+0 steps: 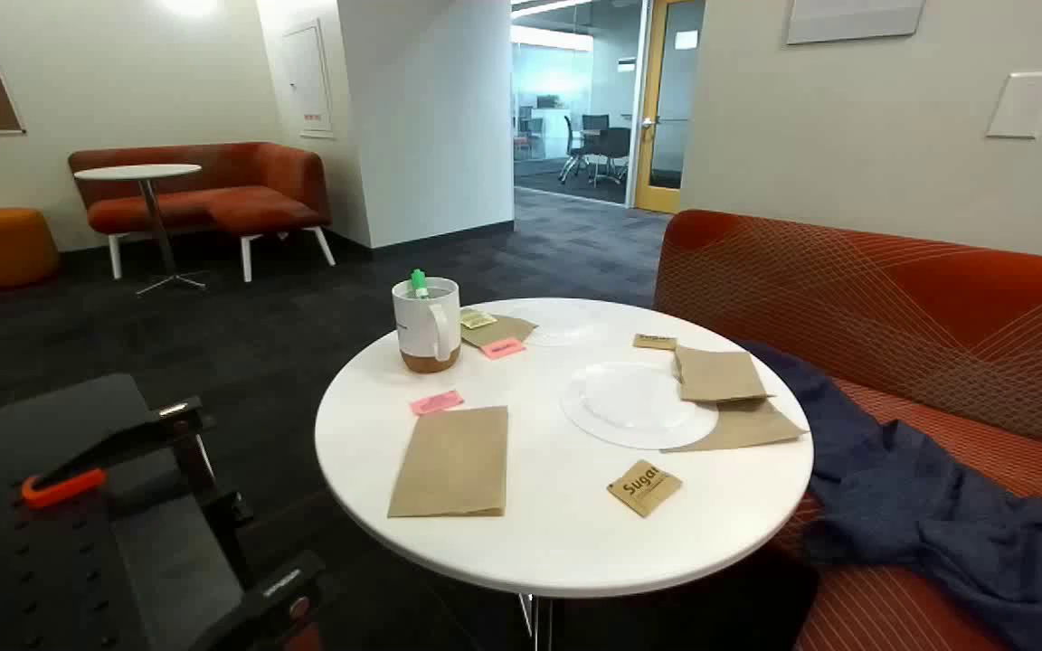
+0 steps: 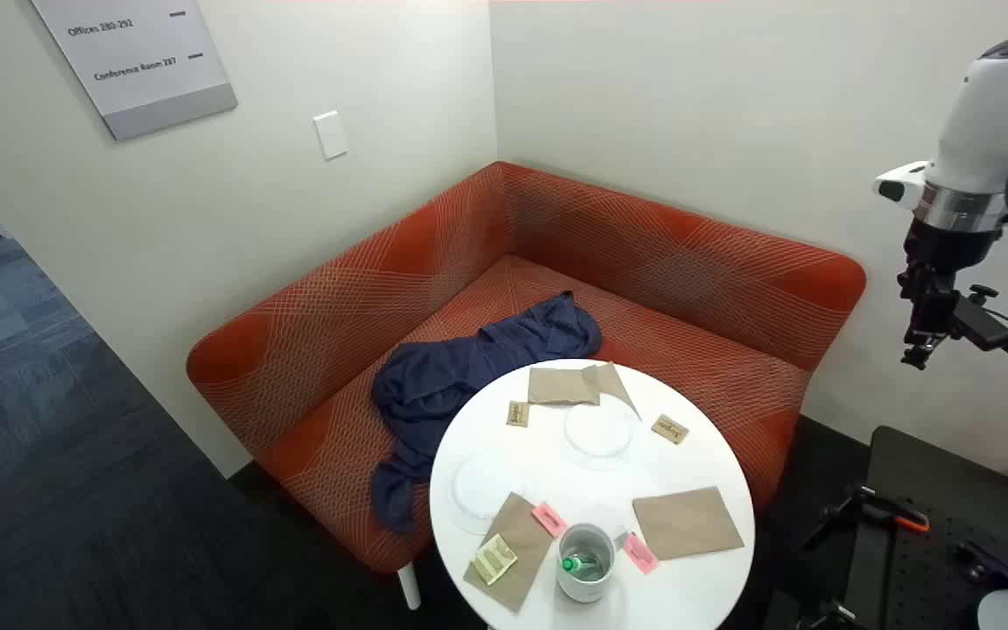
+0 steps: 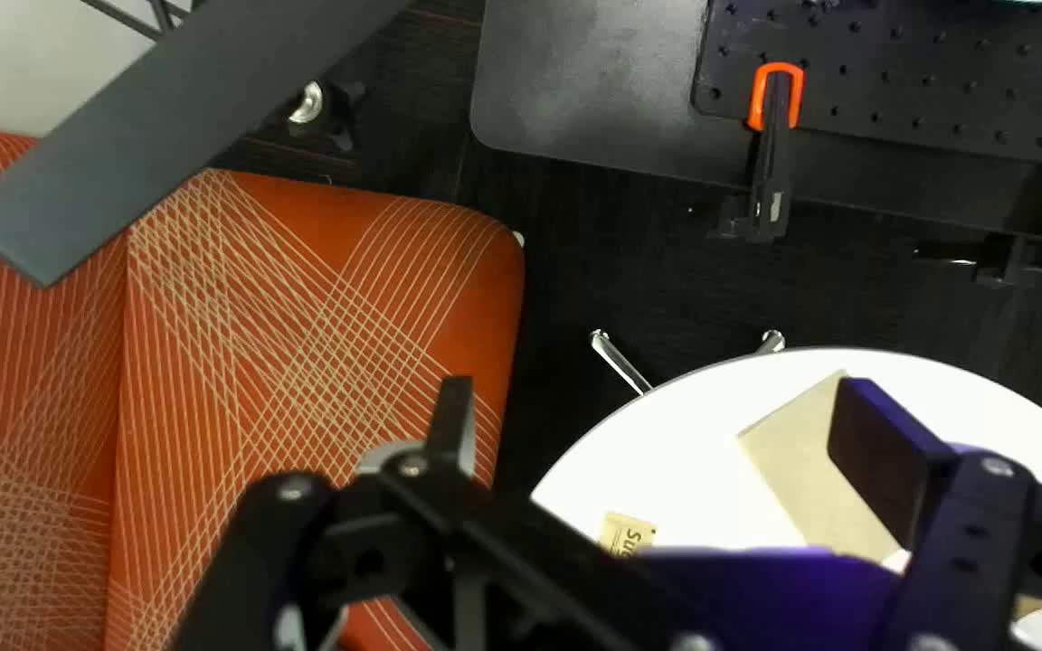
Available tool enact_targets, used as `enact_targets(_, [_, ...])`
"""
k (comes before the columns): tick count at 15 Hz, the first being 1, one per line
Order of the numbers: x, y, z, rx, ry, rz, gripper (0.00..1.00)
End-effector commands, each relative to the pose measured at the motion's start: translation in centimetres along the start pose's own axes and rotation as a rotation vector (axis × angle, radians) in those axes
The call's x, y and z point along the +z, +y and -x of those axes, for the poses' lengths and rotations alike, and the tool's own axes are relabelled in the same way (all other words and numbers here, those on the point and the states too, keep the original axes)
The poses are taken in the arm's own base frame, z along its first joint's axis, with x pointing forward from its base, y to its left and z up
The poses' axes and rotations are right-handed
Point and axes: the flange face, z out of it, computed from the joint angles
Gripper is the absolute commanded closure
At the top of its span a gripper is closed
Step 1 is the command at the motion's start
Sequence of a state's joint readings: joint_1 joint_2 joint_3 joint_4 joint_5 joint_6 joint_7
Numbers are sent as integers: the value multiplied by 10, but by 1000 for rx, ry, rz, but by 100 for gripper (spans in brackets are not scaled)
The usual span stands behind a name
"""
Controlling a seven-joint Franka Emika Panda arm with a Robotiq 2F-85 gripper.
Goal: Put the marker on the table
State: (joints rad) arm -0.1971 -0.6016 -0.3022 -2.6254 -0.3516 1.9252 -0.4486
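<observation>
The green marker [image 1: 420,283] stands tilted in a white mug [image 1: 417,327] with a brown base. Only its top end shows above the rim. In an exterior view from above, the marker [image 2: 576,564] leans inside the mug [image 2: 584,591]. The mug is on the round white table [image 1: 566,533], near its edge. The table [image 2: 688,464] also shows in the wrist view [image 3: 693,443]. My gripper [image 2: 917,350] hangs away from the table, beside the sofa end and above the black bench side. In the wrist view the gripper [image 3: 657,398] is open, with nothing between its fingers.
Brown napkins [image 1: 453,461], sugar packets [image 1: 645,488], pink packets [image 1: 437,402] and clear plates [image 1: 634,407] lie on the table. A red sofa [image 2: 688,271] with a dark blue cloth [image 2: 486,350] borders it. A black bench [image 3: 593,90] with orange-tipped clamps [image 3: 774,99] stands nearby.
</observation>
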Motion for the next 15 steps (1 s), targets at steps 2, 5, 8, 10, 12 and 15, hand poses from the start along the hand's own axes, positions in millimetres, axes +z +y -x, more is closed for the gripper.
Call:
enact_targets(2, [0,0,0,0,0,0,0])
enact_targets(5, [0,0,0,0,0,0,0])
enact_targets(8, [-1,-1,-3,-4,11,-1,0])
enact_targets(10, [-5,-7,-11,-8,41,-2,0])
enact_targets(12, [-9,-16,-25,-22,80,-6,0])
enact_targets(15, [-16,-35,-48,-52,141,-18,0])
